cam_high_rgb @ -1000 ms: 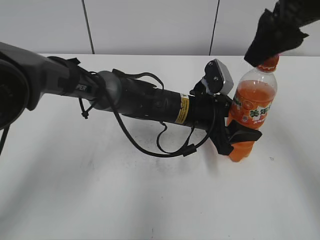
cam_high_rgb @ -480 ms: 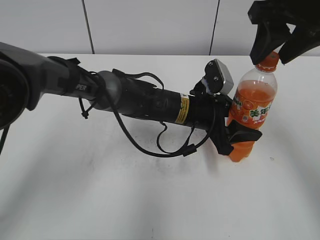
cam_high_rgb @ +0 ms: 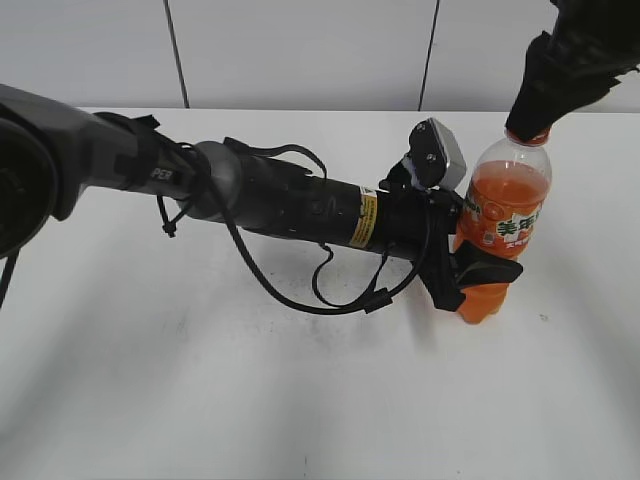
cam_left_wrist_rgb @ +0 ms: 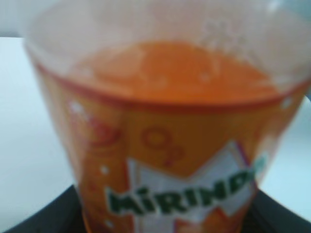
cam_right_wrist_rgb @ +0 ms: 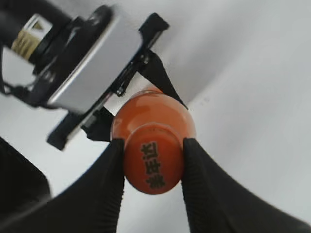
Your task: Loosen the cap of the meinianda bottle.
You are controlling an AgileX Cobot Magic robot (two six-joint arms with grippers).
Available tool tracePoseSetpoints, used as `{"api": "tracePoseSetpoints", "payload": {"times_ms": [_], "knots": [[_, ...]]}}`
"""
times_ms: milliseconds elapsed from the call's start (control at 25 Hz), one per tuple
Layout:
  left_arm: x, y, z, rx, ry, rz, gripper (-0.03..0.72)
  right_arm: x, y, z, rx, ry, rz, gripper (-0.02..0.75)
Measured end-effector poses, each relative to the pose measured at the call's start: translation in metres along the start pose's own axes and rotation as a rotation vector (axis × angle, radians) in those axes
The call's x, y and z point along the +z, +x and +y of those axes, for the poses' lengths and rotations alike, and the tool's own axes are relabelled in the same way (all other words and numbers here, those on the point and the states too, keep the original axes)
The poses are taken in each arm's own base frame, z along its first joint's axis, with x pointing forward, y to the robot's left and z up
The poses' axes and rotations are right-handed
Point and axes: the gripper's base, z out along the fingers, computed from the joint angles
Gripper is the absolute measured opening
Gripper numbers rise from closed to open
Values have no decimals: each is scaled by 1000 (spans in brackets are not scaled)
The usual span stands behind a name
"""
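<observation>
White bench (cam_high_rgb: 200, 400) is carrying the heavy, slippery meinianda bottle (cam_high_rgb: 497, 225); left gripper (cam_high_rgb: 478, 270) jaws are clamping its waist, right gripper (cam_right_wrist_rgb: 153, 162) jaws pinching the ribbed cap (cam_right_wrist_rgb: 153, 166).

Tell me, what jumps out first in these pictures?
The orange soda bottle standing at the right of the white table. A long black arm stretches across from the left, and its left gripper clamps the bottle's body. From above, the right gripper pinches the cap between its fingers.
</observation>
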Motion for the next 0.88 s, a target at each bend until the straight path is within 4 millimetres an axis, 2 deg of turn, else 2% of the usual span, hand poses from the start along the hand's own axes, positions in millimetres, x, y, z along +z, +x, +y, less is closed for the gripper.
{"api": "tracePoseSetpoints", "payload": {"times_ms": [80, 160, 320, 360, 480, 560, 600, 680, 800, 880], "knots": [[0, 0, 0, 4, 2, 0, 408, 0, 0, 0, -291, 1, 1, 269], [0, 0, 0, 5, 3, -1, 408, 0, 0, 0, -495, 0, 2, 269], [0, 0, 0, 7, 3, -1, 408, -1, 0, 0, -578, -1, 2, 276], [0, 0, 0, 7, 3, -1, 408, -1, 0, 0, -568, 0, 0, 307], [0, 0, 0, 3, -1, -1, 408, -4, -3, 1, -471, -2, -24, 543], [0, 0, 0, 1, -2, 0, 408, -8, -5, 1, -368, 0, -40, 615], [0, 0, 0, -1, -2, 0, 408, -10, -6, 0, -306, 2, -48, 613], [0, 0, 0, -1, -1, -1, 408, -15, -6, 1, -106, 7, -59, 557], [0, 0, 0, -1, -2, 0, 408, -24, -4, 1, 368, 30, -70, 470], [0, 0, 0, -1, -3, 1, 408, -25, -2, 0, 573, 40, -70, 445]]}}
